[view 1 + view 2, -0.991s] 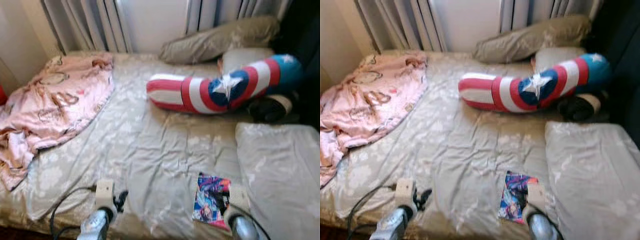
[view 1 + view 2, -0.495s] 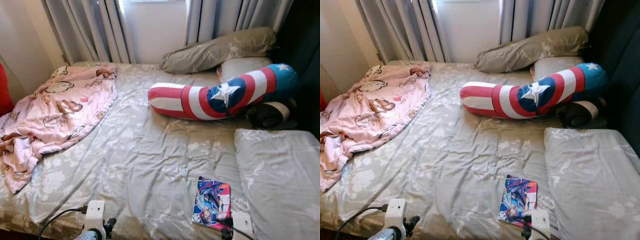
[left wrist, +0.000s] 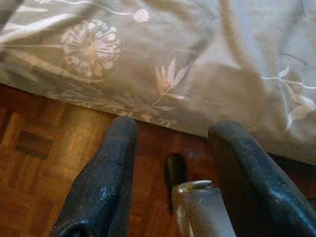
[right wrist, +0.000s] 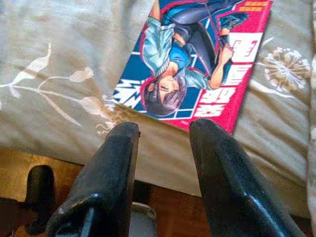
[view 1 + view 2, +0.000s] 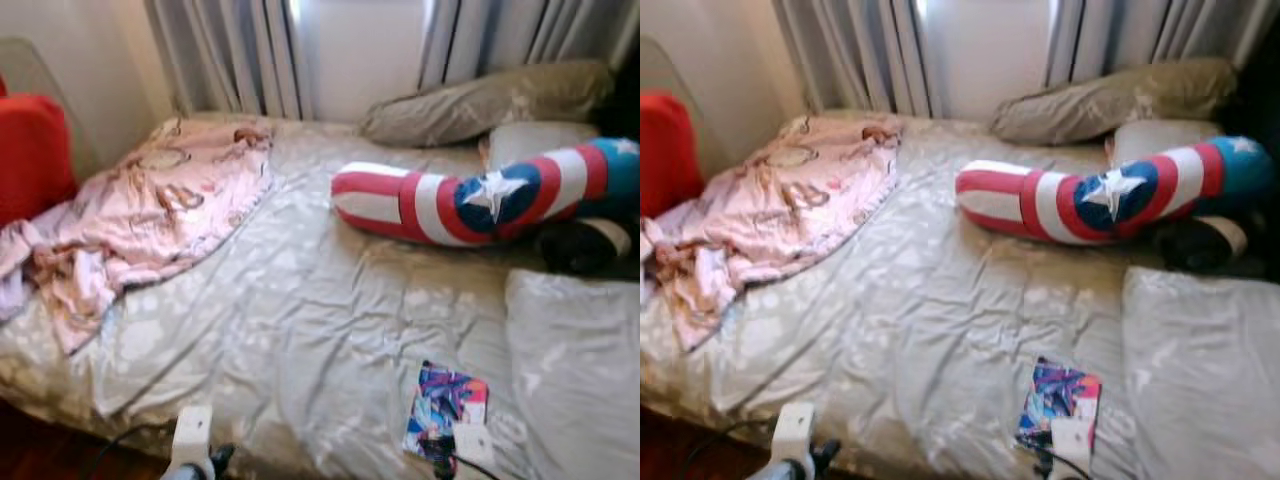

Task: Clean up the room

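Comic book [image 5: 446,402], pink-edged, lies flat on the grey floral bedsheet [image 5: 300,310] near the bed's front edge, beside a grey pillow [image 5: 580,370]. Farther back: a striped star bolster [image 5: 470,200], a pink blanket [image 5: 150,215] and a red cushion [image 5: 35,150].

Left wrist view: left gripper [image 3: 170,143] released, fingers spread, nothing between them, hanging over wooden floor [image 3: 34,148] just below the sheet's hem.

Right wrist view: right gripper [image 4: 163,143] released, its tips just short of the comic book's lower edge.
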Controlling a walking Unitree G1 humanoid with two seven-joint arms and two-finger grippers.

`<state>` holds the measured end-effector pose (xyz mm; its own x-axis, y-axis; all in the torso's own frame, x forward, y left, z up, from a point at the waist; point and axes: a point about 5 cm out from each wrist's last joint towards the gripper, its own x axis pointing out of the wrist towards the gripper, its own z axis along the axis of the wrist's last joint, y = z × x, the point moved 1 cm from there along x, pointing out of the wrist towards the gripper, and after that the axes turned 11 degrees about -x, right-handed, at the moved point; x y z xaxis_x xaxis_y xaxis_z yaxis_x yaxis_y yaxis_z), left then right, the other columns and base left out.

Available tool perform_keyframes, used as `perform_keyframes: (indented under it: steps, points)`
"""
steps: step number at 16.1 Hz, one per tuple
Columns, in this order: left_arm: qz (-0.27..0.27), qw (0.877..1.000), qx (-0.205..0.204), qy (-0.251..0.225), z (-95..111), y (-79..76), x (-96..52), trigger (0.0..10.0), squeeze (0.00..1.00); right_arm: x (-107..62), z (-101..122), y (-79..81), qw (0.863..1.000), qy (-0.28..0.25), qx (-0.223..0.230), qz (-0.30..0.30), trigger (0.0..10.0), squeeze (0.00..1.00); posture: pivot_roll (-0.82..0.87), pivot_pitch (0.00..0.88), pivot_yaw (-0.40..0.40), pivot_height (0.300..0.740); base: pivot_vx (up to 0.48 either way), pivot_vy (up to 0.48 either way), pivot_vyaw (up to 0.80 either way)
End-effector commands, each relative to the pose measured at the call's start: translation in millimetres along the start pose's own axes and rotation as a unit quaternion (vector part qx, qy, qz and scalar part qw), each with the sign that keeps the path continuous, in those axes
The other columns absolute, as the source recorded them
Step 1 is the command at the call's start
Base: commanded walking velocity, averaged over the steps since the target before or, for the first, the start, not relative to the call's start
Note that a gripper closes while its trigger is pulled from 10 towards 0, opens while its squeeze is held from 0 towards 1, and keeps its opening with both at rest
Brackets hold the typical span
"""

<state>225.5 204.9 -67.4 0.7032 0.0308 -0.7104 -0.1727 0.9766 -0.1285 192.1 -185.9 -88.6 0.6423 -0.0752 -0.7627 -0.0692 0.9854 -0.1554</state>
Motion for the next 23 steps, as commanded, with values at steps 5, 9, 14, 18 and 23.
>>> perform_keyframes:
  steps: [5,9,14,18,23]
  points:
    - [0.002,1.000,0.000,0.007,1.1,-0.9,1.0,10.0,0.00,-0.6,-3.7,-3.5,1.000,0.009,0.017,-0.008,10.0,0.00,-0.04,0.000,0.022,0.740,0.000,0.315,0.00]
    - [0.003,1.000,-0.004,-0.001,5.5,-0.6,1.7,10.0,0.00,-0.7,-5.2,-6.3,1.000,0.016,0.017,-0.013,10.0,0.00,-0.04,0.000,0.020,0.740,0.000,0.326,0.00]
    - [0.001,1.000,-0.011,-0.001,4.0,-4.9,2.1,10.0,0.00,-1.0,-6.5,-6.2,1.000,0.018,0.017,-0.012,10.0,0.00,-0.04,0.002,0.017,0.740,0.000,0.314,0.00]
    - [-0.002,1.000,-0.013,-0.001,3.5,-6.2,2.2,10.0,0.00,-1.4,-8.1,-5.2,1.000,0.020,0.016,-0.011,10.0,0.00,-0.04,0.017,0.020,0.740,0.000,0.371,0.00]
    - [-0.004,1.000,-0.011,0.004,0.2,-5.9,1.5,10.0,0.00,-2.3,-11.4,-4.0,0.999,0.024,0.019,-0.012,10.0,0.00,-0.04,0.025,0.022,0.740,0.000,0.123,0.00]
